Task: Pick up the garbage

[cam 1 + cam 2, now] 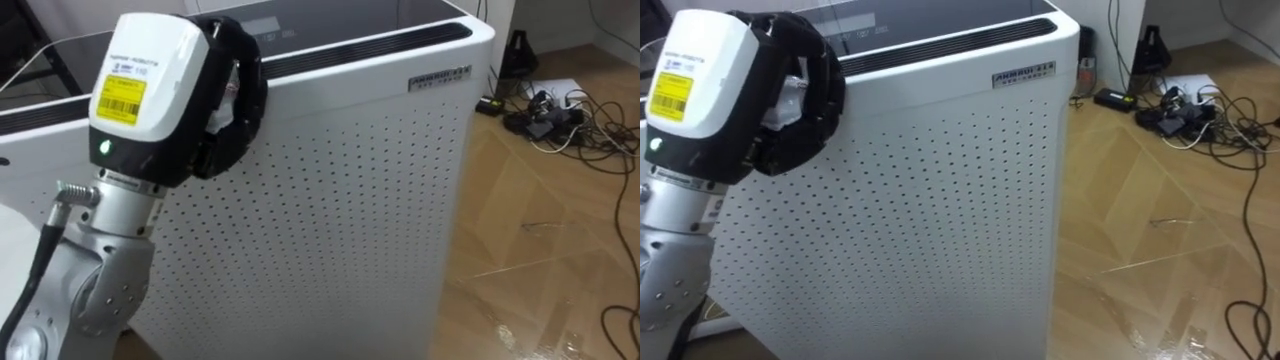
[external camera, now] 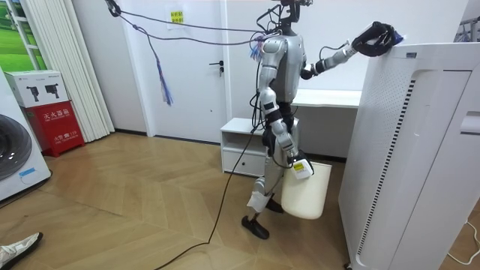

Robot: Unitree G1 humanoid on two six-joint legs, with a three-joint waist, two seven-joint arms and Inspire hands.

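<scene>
My left hand [image 1: 210, 150] is raised at ten o'clock, against the top edge of a tall white perforated appliance [image 1: 330, 200]. Its fingers [image 1: 250, 85] are curled tight around the garbage [image 1: 792, 100], a white crumpled scrap showing between them. The appliance stands straight ahead at twelve o'clock and blocks everything beyond its dark top [image 1: 400, 15]. At two o'clock a tangle of cables [image 1: 560, 115] lies on the wooden floor [image 1: 540, 250].

In the room view my right hand [image 2: 294, 166] hangs low at the rim of a white bin [image 2: 306, 196] by my leg; whether it grips I cannot tell. Behind me are a white desk [image 2: 330, 97] and a low cabinet [image 2: 240, 142], with a red box [image 2: 56, 127] far off at six o'clock.
</scene>
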